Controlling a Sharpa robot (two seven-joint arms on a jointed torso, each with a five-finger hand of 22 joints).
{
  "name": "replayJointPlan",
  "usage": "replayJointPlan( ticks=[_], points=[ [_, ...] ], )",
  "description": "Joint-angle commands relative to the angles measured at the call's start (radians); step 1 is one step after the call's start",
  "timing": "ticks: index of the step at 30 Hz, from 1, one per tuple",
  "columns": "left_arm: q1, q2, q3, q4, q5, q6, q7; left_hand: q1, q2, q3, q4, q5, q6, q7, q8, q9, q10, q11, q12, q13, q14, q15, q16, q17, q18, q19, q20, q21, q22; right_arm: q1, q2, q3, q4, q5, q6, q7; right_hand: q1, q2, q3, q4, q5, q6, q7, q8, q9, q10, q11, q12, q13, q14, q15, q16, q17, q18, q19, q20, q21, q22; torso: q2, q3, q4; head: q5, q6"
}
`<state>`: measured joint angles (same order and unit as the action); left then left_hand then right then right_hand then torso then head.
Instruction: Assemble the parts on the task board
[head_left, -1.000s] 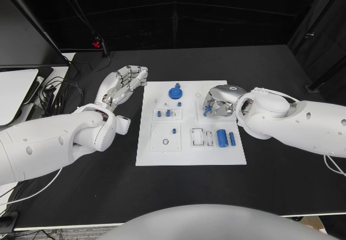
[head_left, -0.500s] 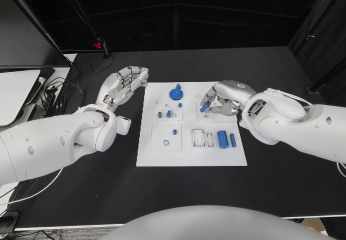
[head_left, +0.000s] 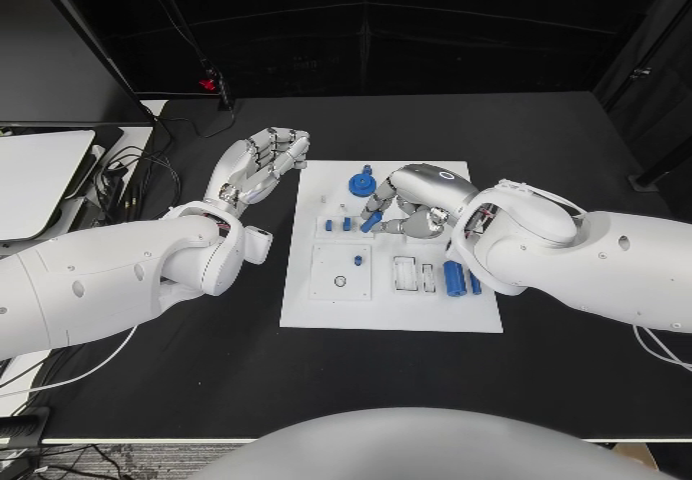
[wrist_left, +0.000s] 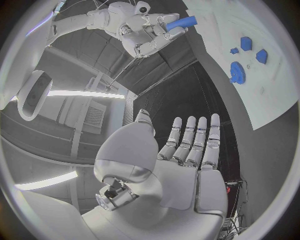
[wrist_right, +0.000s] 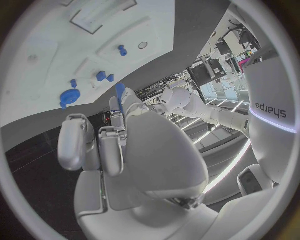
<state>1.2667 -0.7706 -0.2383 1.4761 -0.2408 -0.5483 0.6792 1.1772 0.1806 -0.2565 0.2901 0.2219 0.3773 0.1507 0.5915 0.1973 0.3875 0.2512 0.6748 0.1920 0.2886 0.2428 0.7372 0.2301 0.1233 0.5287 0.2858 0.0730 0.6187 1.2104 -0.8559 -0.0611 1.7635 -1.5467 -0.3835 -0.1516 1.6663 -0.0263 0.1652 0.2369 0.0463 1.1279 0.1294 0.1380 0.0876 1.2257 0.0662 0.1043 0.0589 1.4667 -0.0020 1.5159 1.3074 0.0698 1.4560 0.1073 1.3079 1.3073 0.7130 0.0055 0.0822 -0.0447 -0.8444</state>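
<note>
The right hand (head_left: 408, 200) pinches a blue peg (head_left: 374, 221) between its fingertips and holds it above the board (head_left: 389, 305), over the far middle part near the gear (head_left: 361, 184). The peg is slanted, with its lower end pointing toward the small blue pieces (head_left: 340, 225) in the left inset. The left hand (head_left: 260, 165) holds nothing, its fingers straight and apart, at the board's far left corner just off the edge, over the desk (head_left: 173, 350).

The step in hand looks like carrying the peg to its socket. Which hole it belongs to cannot be told. Next the peg probably needs tipping upright, lining up over the hole, and lowering straight; a slanted entry could jam. Two cylinders (head_left: 460, 279) lie by the board's right edge, still unplaced.
</note>
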Motion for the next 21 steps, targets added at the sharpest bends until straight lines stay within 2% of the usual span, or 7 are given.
replayJointPlan(
  ticks=[1, 3, 6, 12, 21],
  points=[
    [0.001, 0.0, 0.001, 0.003, 0.0, 0.0, 0.091, 0.003, 0.004, -0.005, 0.0, 0.007, 0.001, 0.14, 0.005, -0.002, 0.001, 0.0, 0.004, -0.002, -0.004, 0.0, 0.007, -0.002, -0.014, 0.007, 0.003, -0.002, -0.002, -0.004, 0.019, 0.0, -0.005, 0.012, 0.048, 0.039, -0.001, 0.012, 0.009, 0.0, 0.003, 0.006, -0.001, 0.006, 0.0, 0.009, 0.001, -0.004, 0.001, 0.083, -0.005, 0.003, 0.148, -0.003, -0.001, -0.008, 0.0, 0.088, 0.0, 0.0001, 0.0012, 0.009, -0.005],
    [0.001, 0.0, 0.001, 0.003, 0.0, -0.001, 0.09, 0.003, 0.004, -0.005, 0.0, 0.007, 0.001, 0.14, 0.005, -0.002, 0.001, 0.0, 0.004, -0.002, -0.004, 0.0, 0.007, -0.002, -0.014, 0.007, 0.003, -0.002, -0.002, -0.008, 0.037, 0.0, -0.011, -0.004, 0.065, 0.047, 0.0, 0.012, 0.01, 0.0, 0.003, 0.006, -0.001, 0.006, -0.001, 0.009, 0.001, -0.006, 0.001, 0.083, -0.005, 0.003, 0.148, -0.003, -0.002, -0.008, -0.002, 0.087, 0.0, 0.0, -0.0014, 0.019, -0.005],
    [0.001, 0.0, 0.001, 0.002, 0.0, -0.001, 0.09, 0.003, 0.004, -0.005, 0.0, 0.007, 0.001, 0.14, 0.005, -0.002, 0.001, 0.0, 0.004, -0.002, -0.004, 0.0, 0.007, -0.002, -0.014, 0.007, 0.003, -0.002, -0.002, -0.014, 0.052, -0.001, -0.017, -0.028, 0.083, 0.053, 0.0, 0.012, 0.01, 0.0, 0.003, 0.006, -0.001, 0.005, -0.001, 0.009, 0.001, -0.006, 0.001, 0.082, -0.005, 0.003, 0.148, -0.003, -0.002, -0.008, -0.002, 0.087, -0.001, -0.0005, -0.0027, 0.025, -0.009],
    [0.001, 0.001, 0.001, 0.001, 0.0, 0.0, 0.091, 0.003, 0.004, -0.005, 0.0, 0.007, 0.001, 0.14, 0.005, -0.002, 0.001, 0.0, 0.004, -0.002, -0.004, 0.0, 0.007, -0.002, -0.014, 0.007, 0.003, -0.002, -0.002, -0.035, 0.083, -0.002, -0.029, -0.088, 0.121, 0.072, -0.001, 0.014, 0.013, 0.001, 0.003, 0.006, 0.0, 0.004, -0.001, 0.01, 0.002, -0.009, 0.001, 0.083, -0.005, 0.004, 0.151, -0.002, -0.003, -0.008, -0.004, 0.086, 0.0, -0.0001, -0.0034, 0.027, -0.014],
    [0.001, 0.0, 0.001, 0.002, 0.0, 0.001, 0.091, 0.003, 0.004, -0.005, 0.0, 0.007, 0.001, 0.14, 0.005, -0.002, 0.001, 0.0, 0.004, -0.002, -0.004, 0.0, 0.007, -0.002, -0.014, 0.007, 0.003, -0.002, -0.002, -0.052, 0.116, -0.003, -0.048, -0.135, 0.163, 0.072, -0.006, 0.012, 0.013, 0.004, 0.003, 0.005, 0.001, 0.001, -0.003, 0.011, 0.003, -0.016, 0.001, 0.084, -0.003, 0.006, 0.154, -0.002, -0.005, -0.008, -0.008, 0.084, 0.0, 0.0004, -0.0021, 0.026, -0.024]
  ],
)
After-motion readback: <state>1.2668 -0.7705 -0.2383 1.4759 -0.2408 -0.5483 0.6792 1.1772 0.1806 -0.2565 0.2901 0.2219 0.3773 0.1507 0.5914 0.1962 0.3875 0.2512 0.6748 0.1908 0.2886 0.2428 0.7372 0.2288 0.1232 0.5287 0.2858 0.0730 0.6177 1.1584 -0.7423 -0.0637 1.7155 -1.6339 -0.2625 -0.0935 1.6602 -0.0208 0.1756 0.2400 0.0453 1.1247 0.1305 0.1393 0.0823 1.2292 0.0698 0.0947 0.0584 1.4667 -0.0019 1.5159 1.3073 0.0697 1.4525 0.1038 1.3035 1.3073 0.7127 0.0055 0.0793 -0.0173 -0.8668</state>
